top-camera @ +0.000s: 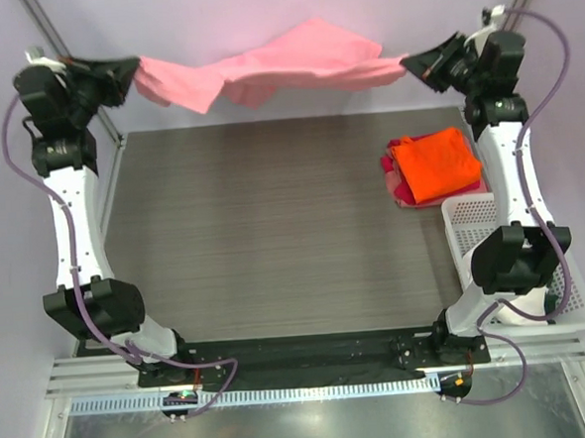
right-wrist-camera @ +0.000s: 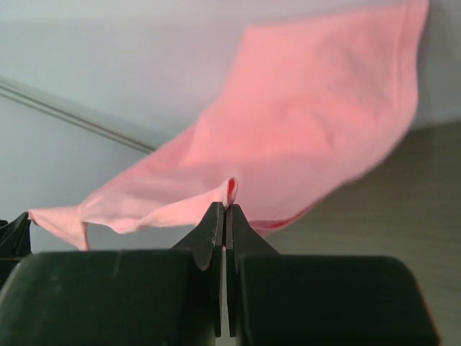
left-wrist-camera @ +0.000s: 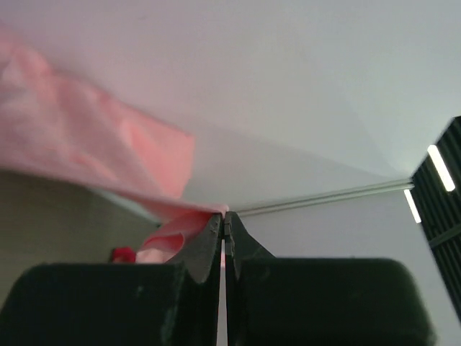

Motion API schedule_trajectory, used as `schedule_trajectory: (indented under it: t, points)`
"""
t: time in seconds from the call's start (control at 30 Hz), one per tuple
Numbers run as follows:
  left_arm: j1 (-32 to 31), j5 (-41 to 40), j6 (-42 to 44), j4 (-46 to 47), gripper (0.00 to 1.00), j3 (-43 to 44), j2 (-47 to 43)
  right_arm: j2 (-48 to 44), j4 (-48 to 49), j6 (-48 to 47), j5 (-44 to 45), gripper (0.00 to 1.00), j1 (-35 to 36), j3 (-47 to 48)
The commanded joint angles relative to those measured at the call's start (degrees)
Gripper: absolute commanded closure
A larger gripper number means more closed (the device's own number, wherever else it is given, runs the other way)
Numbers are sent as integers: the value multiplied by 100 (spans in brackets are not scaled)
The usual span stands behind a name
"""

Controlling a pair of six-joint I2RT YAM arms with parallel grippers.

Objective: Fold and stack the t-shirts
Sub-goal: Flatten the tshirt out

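left gripper (top-camera: 137, 67) clenched on pink shirt (top-camera: 273, 61) edge | right gripper (top-camera: 408, 66) clenched on opposite edge | held aloft, stretched, likely for laying flat | orange shirt (top-camera: 436, 163) folded on stack

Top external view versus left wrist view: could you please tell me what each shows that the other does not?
Only top external: the right gripper, the orange shirt beside the basket, the table. Only left wrist: the fingertips meeting on the cloth edge, and light strips. Both: the pink shirt, held by the left gripper.
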Motion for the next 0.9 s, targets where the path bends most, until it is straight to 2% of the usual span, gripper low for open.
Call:
schedule_trajectory:
  t: [0.0,0.1,0.13,0.17,0.33,0.4,0.6,0.67,0.8,0.87]
  points:
    - [-25,307,678,208,100,-2044,-543,-369,1075,81,-323,99,0,-1842]
    - [-25,87,1004,121,100,-3508,-1341,-747,1594,89,-288,99,0,-3477]
    - [-34,87,1092,68,100,-4382,-1544,-836,1875,107,-279,99,9,-3864]
    - [-25,78,1293,24,100,-4748,-1712,-924,2008,107,-262,99,9,-4564]
    - [1,52,1751,-291,100,-6891,-2995,-1687,2036,-314,150,99,9,-6298]
    - [1,-71,1909,-459,100,-7298,-3408,-1917,1949,-464,291,99,9,-6705]
    - [1,-879,2349,-2048,100,-8292,-5095,-3155,1510,-956,687,99,44,-8278]
    - [10,-1415,2446,-2769,100,-8416,-5717,-3524,1123,-1044,845,99,61,-8725]
    - [-166,-1399,2060,-3323,100,-8531,-6529,-4621,500,-975,1091,99,70,-9343]
    - [-166,-1740,1946,-3737,100,-8487,-6871,-4940,472,-817,951,99,122,-9458]
